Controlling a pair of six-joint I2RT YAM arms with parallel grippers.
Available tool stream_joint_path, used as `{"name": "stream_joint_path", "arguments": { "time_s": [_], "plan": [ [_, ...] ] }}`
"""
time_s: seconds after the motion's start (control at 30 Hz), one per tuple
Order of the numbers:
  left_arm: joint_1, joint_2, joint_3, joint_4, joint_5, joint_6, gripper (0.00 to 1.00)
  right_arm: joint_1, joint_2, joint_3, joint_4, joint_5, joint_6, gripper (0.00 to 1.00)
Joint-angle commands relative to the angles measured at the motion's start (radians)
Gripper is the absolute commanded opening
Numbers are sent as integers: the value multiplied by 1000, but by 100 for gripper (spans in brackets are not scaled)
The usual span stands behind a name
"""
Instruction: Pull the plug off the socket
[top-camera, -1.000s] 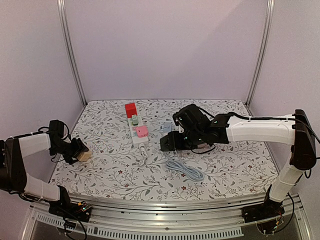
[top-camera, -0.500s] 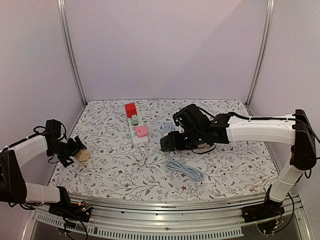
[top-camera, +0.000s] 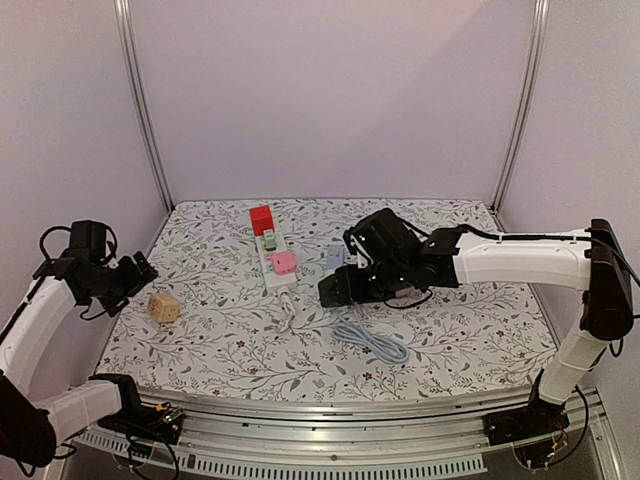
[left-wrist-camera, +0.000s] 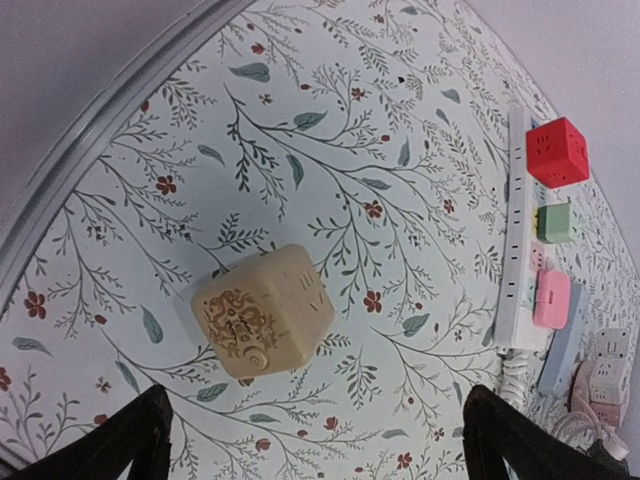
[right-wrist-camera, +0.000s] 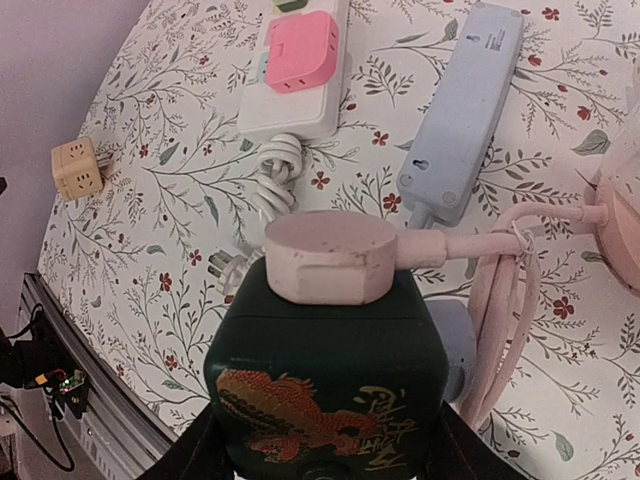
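Nearest us on the table (top-camera: 450, 340), a white cable (top-camera: 370, 340) lies coiled just near of the right end effector (top-camera: 338, 286). That end effector is clenched on the socket (right-wrist-camera: 325, 390), a dark green cube held over the middle of the table. The pink plug (right-wrist-camera: 330, 255) is seated in the socket's face that points away from the right wrist, and its cord leaves sideways to a pink coil (right-wrist-camera: 510, 300).

We judge the pull line runs straight out of that face, toward the left of the scene. The right arm is busy holding, so the pull falls to the left end effector (top-camera: 140, 270). It hangs released, fingers wide and holding nothing, by the left edge and well apart from the plug. A beige cube (top-camera: 164, 306) sits on the table just near and right of it, close to that path.

Between the two arms the table is mostly open. Farther back lie a white strip (top-camera: 275, 262) and a blue strip (top-camera: 335, 255), both beyond the line we expect.
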Motion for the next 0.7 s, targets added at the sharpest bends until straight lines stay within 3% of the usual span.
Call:
{"name": "stream_joint_path", "arguments": {
  "time_s": [0.0, 0.27, 0.37, 0.67],
  "plan": [
    [-92, -12, 59, -34, 59, 18, 99, 9, -54, 15, 87, -68, -35, 33],
    [-355, -1, 2, 187, 178, -125, 100, 58, 22, 44, 117, -104, -7, 34],
    [-447, 24, -13, 248, 162, -145, 100, 78, 68, 69, 128, -112, 7, 36],
    [-582, 44, -54, 309, 135, -170, 99, 123, 212, 131, 161, -111, 54, 41]
  ]
}}
